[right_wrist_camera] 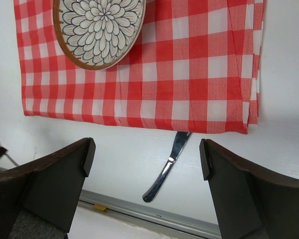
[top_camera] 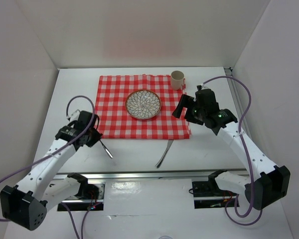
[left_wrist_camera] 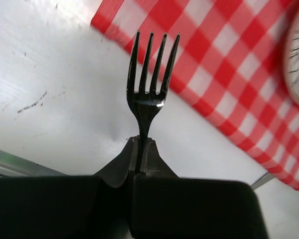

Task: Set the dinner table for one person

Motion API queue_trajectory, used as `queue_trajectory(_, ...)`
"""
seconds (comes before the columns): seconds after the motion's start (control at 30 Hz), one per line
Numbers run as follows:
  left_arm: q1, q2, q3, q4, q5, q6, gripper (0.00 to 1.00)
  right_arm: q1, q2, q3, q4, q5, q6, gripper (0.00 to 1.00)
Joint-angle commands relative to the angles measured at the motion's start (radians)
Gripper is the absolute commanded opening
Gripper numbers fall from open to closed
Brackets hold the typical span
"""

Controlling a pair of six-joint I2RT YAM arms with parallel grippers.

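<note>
Two arms work over the white counter (top_camera: 134, 154), which spans the view beneath a red-checked cloth (top_camera: 139, 124) holding a patterned plate (top_camera: 143, 104). Left fingers (left_wrist_camera: 120, 167) are clamped on the handle of a black fork (left_wrist_camera: 148, 94), by the cloth's near-left corner. Right fingers (right_wrist_camera: 65, 174) gape wide, holding nothing, above a knife (right_wrist_camera: 167, 169) whose tip seems tucked under the cloth. Likely step: placing the fork. Next, it needs laying left of the plate.

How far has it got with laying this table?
Done: checked cloth spread, plate on it, cup at its far right corner. In hand: the left gripper is shut on the fork. Left: placing that fork, probably straightening the knife lying aslant at the cloth's near edge. The right gripper is open, empty.
</note>
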Motion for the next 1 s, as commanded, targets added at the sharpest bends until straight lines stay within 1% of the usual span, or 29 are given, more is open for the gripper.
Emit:
queue_trajectory(0.0, -0.003, 0.029, 0.102, -0.052, -0.064, 0.136, 0.0, 0.008, 0.003, 0.024, 0.007, 0.012, -0.008, 0.99)
queue_trajectory(0.07, -0.003, 0.113, 0.182, -0.052, -0.076, 0.201, 0.0, 0.008, 0.003, 0.024, 0.007, 0.012, -0.017, 0.99)
queue_trajectory(0.13, -0.003, 0.178, 0.253, 0.006, -0.076, 0.301, 0.0, 0.008, 0.003, 0.024, 0.007, 0.012, -0.017, 0.99)
queue_trajectory(0.17, -0.003, 0.254, 0.283, 0.037, -0.076, 0.343, 0.0, 0.008, 0.003, 0.024, -0.002, 0.012, -0.017, 0.99)
queue_trajectory(0.23, -0.003, 0.351, 0.355, 0.074, -0.076, 0.424, 0.0, 0.008, 0.003, 0.034, -0.013, 0.021, -0.017, 0.99)
queue_trajectory(0.27, -0.003, 0.403, 0.437, 0.074, -0.089, 0.496, 0.0, 0.008, -0.008, 0.034, -0.025, 0.021, -0.017, 0.99)
queue_trajectory(0.3, -0.003, 0.507, 0.476, 0.089, -0.089, 0.538, 0.0, 0.008, -0.008, 0.034, -0.039, 0.021, -0.017, 0.99)
queue_trajectory(0.33, -0.003, 0.558, 0.555, 0.089, -0.101, 0.607, 0.0, 0.008, -0.02, 0.034, -0.039, 0.012, -0.017, 0.99)
queue_trajectory(0.4, -0.003, 0.656, 0.634, 0.108, -0.087, 0.696, 0.0, 0.008, -0.029, 0.034, -0.077, 0.012, -0.008, 0.99)
queue_trajectory(0.43, -0.003, 0.758, 0.675, 0.097, -0.087, 0.727, 0.0, 0.008, -0.042, 0.034, -0.087, 0.001, -0.008, 0.99)
queue_trajectory(0.47, -0.003, 0.812, 0.77, 0.055, -0.099, 0.759, 0.0, 0.008, -0.042, 0.025, -0.087, 0.001, 0.004, 0.99)
queue_trajectory(0.53, -0.003, 0.908, 0.855, 0.03, -0.077, 0.803, 0.0, 0.008, -0.068, 0.002, -0.131, 0.001, 0.014, 0.99)
queue_trajectory(0.57, -0.003, 0.989, 0.927, 0.021, -0.076, 0.828, 0.0, 0.008, -0.068, -0.008, -0.131, 0.001, 0.029, 0.99)
queue_trajectory(0.67, -0.003, 1.081, 1.008, 0.011, -0.066, 0.856, 0.0, 0.008, -0.095, -0.062, -0.153, -0.009, 0.052, 0.98)
queue_trajectory(0.7, -0.003, 1.138, 1.056, 0.011, -0.041, 0.892, 0.0, 0.018, -0.095, -0.08, -0.153, -0.009, 0.052, 0.97)
queue_trajectory(0.77, 0.007, 1.192, 1.117, -0.035, -0.067, 0.873, 0.0, 0.018, -0.095, -0.099, -0.179, -0.009, 0.067, 0.96)
queue_trajectory(0.8, 0.021, 1.21, 1.149, -0.035, -0.028, 0.873, 0.0, 0.027, -0.095, -0.113, -0.179, 0.003, 0.076, 0.96)
queue_trajectory(0.87, 0.052, 1.235, 1.159, -0.035, 0.035, 0.862, 0.0, 0.027, -0.095, -0.126, -0.188, 0.017, 0.087, 0.96)
queue_trajectory(0.93, 0.062, 1.259, 1.171, -0.021, 0.048, 0.862, 0.0, 0.027, -0.095, -0.137, -0.188, 0.027, 0.098, 0.96)
queue_trajectory(0.97, 0.062, 1.281, 1.171, -0.021, 0.058, 0.853, 0.0, 0.027, -0.095, -0.137, -0.188, 0.027, 0.098, 0.98)
